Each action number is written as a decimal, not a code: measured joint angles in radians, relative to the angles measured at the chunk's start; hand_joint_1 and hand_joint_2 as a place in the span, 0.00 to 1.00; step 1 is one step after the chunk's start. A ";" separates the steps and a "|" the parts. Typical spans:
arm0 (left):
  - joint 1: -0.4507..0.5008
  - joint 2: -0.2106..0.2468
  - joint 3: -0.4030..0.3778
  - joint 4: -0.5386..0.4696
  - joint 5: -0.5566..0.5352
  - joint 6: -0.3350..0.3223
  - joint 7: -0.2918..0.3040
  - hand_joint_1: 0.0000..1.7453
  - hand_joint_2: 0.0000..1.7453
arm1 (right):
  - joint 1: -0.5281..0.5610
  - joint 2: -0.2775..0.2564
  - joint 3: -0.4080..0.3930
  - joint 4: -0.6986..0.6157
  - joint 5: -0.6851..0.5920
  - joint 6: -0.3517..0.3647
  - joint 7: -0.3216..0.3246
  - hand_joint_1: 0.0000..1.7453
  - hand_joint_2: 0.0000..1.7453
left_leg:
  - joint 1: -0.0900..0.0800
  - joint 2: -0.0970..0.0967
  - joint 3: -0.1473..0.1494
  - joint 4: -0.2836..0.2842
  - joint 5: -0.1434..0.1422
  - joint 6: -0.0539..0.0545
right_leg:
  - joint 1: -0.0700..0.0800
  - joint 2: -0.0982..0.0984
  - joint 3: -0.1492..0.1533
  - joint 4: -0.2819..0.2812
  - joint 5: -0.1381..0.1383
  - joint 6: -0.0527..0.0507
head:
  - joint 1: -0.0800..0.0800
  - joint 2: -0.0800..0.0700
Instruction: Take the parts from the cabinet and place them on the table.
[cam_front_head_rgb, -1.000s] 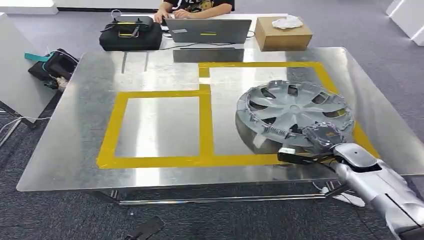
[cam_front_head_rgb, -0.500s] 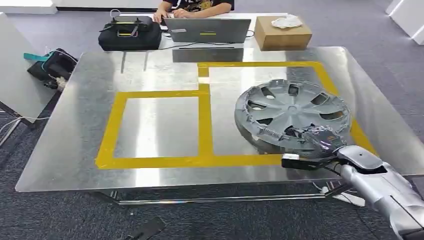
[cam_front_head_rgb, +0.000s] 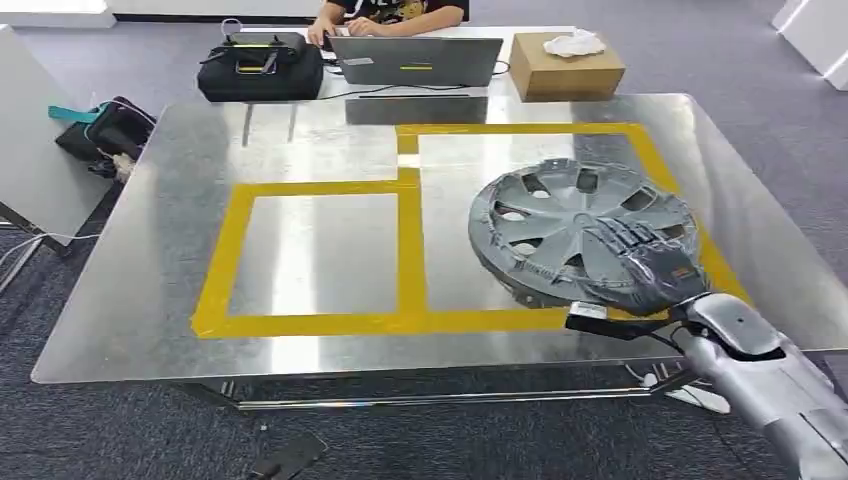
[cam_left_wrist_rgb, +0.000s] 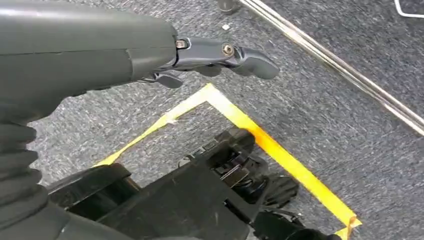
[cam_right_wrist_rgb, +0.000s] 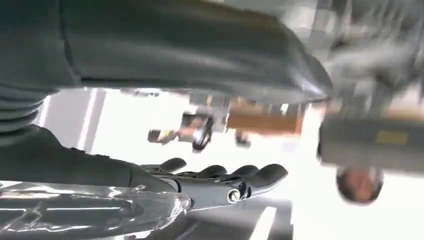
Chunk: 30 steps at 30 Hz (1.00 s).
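A grey hubcap (cam_front_head_rgb: 560, 225) lies on the steel table (cam_front_head_rgb: 320, 150), inside the right-hand yellow-taped rectangle. My right hand (cam_front_head_rgb: 640, 255) rests on the hubcap's near right part, fingers stretched flat across its face. In the right wrist view those fingers (cam_right_wrist_rgb: 225, 180) lie straight, with the thumb well apart and nothing between them. My left hand (cam_left_wrist_rgb: 200, 55) hangs beside my body over the grey carpet, its fingers extended and holding nothing.
Yellow tape (cam_front_head_rgb: 410, 250) marks two rectangles on the table. At the far edge are a laptop (cam_front_head_rgb: 415, 60), a black bag (cam_front_head_rgb: 262, 68) and a cardboard box (cam_front_head_rgb: 565, 65), with a person (cam_front_head_rgb: 390, 12) seated behind. Another bag (cam_front_head_rgb: 105, 135) lies on the floor at the left.
The hubcap has dropped from a tilt to lying flatter on the table. My right hand has left the near rim and spread its fingers over the hubcap's face.
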 joint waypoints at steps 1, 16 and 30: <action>0.001 0.000 0.000 0.000 0.006 0.002 0.000 0.00 0.00 | 0.023 -0.004 -0.023 -0.046 -0.004 -0.026 0.005 0.00 0.00 | 0.000 0.000 0.000 0.000 0.000 0.000 | 0.000 0.000 0.000 0.000 0.000 0.000 | 0.000 0.000; 0.025 -0.002 0.033 0.000 0.138 0.057 -0.024 0.00 0.00 | 0.446 0.009 -0.333 -0.776 -0.402 -0.052 -0.143 0.00 0.00 | 0.000 -0.003 0.000 0.000 -0.004 0.000 | 0.000 -0.004 0.002 0.000 -0.007 0.000 | 0.000 0.000; 0.050 -0.004 0.125 0.000 0.227 0.087 -0.061 0.00 0.00 | 0.790 0.147 -0.533 -1.113 -0.571 -0.013 -0.311 0.00 0.00 | -0.006 -0.002 0.018 -0.014 -0.005 0.029 | -0.016 -0.001 0.013 0.000 -0.017 0.025 | -0.001 0.000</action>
